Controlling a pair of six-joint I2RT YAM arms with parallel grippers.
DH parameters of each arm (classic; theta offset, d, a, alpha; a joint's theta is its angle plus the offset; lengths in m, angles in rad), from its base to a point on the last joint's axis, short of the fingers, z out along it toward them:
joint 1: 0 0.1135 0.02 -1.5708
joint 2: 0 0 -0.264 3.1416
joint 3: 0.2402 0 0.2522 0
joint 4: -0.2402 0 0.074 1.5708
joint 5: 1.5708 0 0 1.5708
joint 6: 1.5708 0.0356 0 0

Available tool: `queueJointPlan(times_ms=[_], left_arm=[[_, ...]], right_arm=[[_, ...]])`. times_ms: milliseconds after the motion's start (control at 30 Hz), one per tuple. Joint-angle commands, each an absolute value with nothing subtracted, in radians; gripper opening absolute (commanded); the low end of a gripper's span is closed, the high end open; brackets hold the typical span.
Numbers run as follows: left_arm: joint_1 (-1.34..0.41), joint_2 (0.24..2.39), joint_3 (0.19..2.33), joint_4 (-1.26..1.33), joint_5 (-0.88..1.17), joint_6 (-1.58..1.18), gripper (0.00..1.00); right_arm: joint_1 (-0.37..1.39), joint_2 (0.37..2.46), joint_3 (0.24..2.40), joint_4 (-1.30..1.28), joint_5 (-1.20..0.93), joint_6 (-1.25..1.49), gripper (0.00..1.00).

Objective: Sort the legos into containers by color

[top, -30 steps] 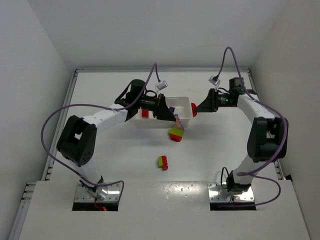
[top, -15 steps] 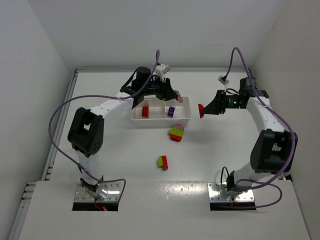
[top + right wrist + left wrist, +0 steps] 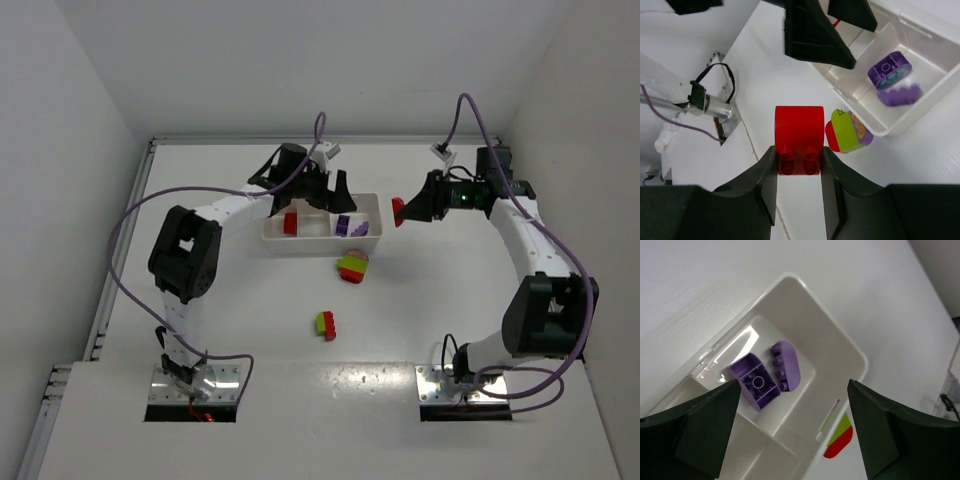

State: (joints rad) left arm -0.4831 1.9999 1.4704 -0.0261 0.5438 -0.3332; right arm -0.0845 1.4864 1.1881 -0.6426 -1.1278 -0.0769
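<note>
A white rectangular plastic tray [image 3: 836, 342] with thin divider walls is sitting on a white table [image 3: 705, 275], one rounded corner pointing away from the camera. In its end compartment two small purple plastic bricks are lying side by side and touching. One purple brick [image 3: 758, 382] is resting upside down, showing its hollow underside. The other, a rounded purple brick [image 3: 786, 365], is lying with its studs facing the first. Just outside the tray's wall, a yellow-green and red clump [image 3: 840, 441] is peeking out, partly hidden by the rim. The left gripper [image 3: 793, 385] is hanging above the tray, its dark fingers [image 3: 705, 432] spread wide with nothing between them.
</note>
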Motion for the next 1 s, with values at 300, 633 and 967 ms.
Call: queueJointPlan(times_ms=[300,633,967], left_arm=[[-0.084,1.576,1.458,-0.201,0.653,-0.414,1.00],[0.239,1.435,1.298,-0.324,0.769,-0.253,1.00],[0.221,1.387,1.298,-0.456,0.732,0.000,1.00]], right_arm=[[0.262,1.843,1.517,-0.268,-0.907,0.173,0.00],[0.469,2.224,1.965,-0.431,-0.787,0.147,0.00],[0.523,2.326,2.017,-0.483,-0.667,0.126,0.43]])
